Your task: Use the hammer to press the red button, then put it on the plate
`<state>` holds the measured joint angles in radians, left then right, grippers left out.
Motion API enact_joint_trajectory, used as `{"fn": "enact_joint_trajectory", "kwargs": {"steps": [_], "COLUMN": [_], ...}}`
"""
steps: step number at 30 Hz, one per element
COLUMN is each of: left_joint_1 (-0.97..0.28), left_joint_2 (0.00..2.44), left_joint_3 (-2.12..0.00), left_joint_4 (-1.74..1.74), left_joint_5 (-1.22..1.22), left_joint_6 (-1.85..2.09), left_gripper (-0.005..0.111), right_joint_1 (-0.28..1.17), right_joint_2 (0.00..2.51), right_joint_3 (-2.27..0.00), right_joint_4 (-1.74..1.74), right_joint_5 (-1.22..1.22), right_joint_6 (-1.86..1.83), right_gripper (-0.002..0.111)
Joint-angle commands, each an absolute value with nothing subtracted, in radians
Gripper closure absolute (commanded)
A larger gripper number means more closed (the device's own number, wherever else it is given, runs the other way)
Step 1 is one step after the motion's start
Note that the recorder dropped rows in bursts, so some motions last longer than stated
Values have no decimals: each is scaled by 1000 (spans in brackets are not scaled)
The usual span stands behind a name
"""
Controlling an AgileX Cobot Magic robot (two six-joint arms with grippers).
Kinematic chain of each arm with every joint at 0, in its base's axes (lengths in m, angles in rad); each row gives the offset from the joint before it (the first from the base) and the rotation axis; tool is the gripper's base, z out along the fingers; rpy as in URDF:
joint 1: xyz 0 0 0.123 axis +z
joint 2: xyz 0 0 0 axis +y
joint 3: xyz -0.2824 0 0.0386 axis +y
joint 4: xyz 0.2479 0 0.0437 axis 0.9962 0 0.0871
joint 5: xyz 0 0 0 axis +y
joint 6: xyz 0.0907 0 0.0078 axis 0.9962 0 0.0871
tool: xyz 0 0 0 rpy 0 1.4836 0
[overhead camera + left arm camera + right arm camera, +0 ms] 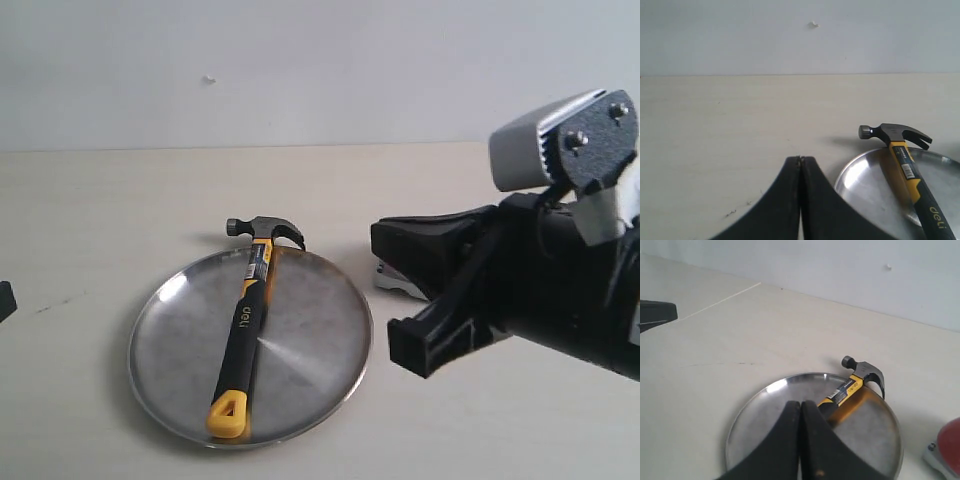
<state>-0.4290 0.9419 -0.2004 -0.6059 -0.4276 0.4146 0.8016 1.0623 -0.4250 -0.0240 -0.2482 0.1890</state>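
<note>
The hammer (244,335), with a black and yellow handle, lies across the round silver plate (315,345). Its steel head (264,228) overhangs the far rim. No gripper holds it. My right gripper (800,403) is shut and empty, hovering to the right of the plate (757,412). The red button (951,439) shows only at that view's edge. In the exterior view only its grey base (398,282) shows, under my right arm. My left gripper (800,158) is shut and empty over bare table, apart from the plate (865,182) and hammer (910,175).
A pale tabletop (120,220) runs back to a plain white wall (300,70). My bulky right arm and its camera housing (545,135) fill the right of the exterior view. Only a tip of my left gripper (5,298) shows at that view's left edge.
</note>
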Motion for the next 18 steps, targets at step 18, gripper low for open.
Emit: {"fn": "enact_joint_trajectory", "kwargs": {"steps": [18], "left_joint_1": [-434], "left_joint_2": [936], "left_joint_3": [-196], "left_joint_4": [-604], "left_joint_5": [-441], "left_joint_6": [412], "left_gripper": [107], "right_joint_1": [803], "right_joint_2": [997], "right_joint_3": [-406], "right_joint_4": [-38], "right_joint_5": [-55], "right_joint_6": [166], "right_gripper": [108]}}
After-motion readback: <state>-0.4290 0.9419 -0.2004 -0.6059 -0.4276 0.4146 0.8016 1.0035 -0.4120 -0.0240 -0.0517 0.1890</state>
